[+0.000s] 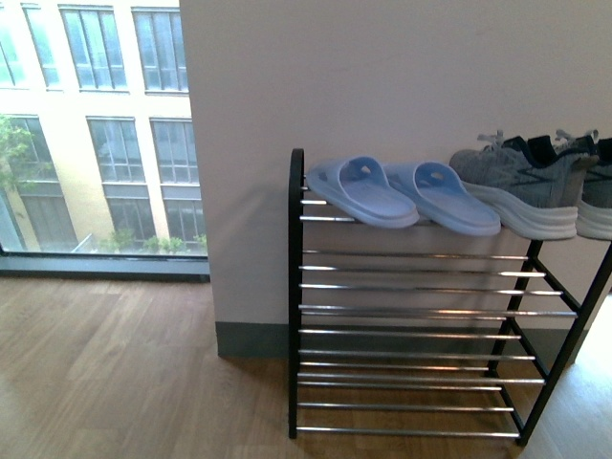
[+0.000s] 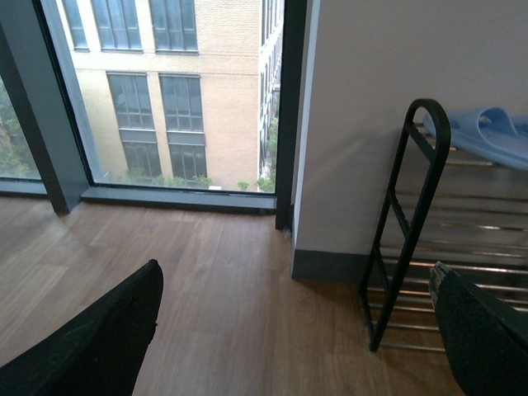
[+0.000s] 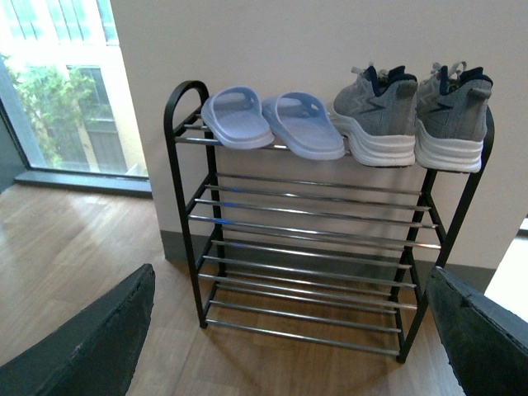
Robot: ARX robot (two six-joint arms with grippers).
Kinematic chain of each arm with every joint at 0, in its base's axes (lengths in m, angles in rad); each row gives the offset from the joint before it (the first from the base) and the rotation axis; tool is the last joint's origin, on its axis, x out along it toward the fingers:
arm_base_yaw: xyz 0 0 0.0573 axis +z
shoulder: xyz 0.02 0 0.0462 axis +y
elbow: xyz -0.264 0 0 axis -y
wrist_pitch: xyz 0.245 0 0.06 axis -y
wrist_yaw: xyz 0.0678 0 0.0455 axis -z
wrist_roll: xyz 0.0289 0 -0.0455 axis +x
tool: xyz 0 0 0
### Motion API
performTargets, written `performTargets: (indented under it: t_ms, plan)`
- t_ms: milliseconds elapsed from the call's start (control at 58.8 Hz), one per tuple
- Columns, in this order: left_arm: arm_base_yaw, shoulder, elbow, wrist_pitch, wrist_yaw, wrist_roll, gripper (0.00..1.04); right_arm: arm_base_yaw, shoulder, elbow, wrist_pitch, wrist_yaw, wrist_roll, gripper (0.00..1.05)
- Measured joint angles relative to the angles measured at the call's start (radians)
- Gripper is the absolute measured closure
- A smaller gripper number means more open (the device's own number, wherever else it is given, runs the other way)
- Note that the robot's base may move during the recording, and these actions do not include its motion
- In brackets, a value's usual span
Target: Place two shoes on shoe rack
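Note:
Two grey knit sneakers with thick white soles stand side by side on the top tier of the black shoe rack [image 3: 186, 157], at its right end: one sneaker [image 3: 381, 115] and the other [image 3: 452, 115]. In the front view the first sneaker [image 1: 521, 182] shows whole, the second sneaker [image 1: 598, 196] is cut by the frame edge, and the rack [image 1: 296, 287] stands against the white wall. My right gripper [image 3: 297, 338] is open, back from the rack, holding nothing. My left gripper [image 2: 297, 338] is open over the wooden floor, beside the rack's left end [image 2: 408, 223].
A pair of light blue slides [image 1: 402, 194] lies on the top tier left of the sneakers; the slides [image 3: 272, 122] show in the right wrist view too. The three lower tiers hold only chrome bars. A floor-to-ceiling window [image 1: 96, 124] is to the left; wooden floor [image 1: 124, 373] in front.

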Motion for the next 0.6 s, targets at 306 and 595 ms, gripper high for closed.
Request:
performTargets:
  t_ms: [306,595]
  plan:
    - [0.000,0.000,0.000,0.000,0.000,0.000,0.09,0.000,0.000,0.000,0.000,0.000,0.000,0.09]
    - [0.000,0.000,0.000,0.000,0.000,0.000,0.09,0.000,0.000,0.000,-0.001,0.000,0.000,0.09]
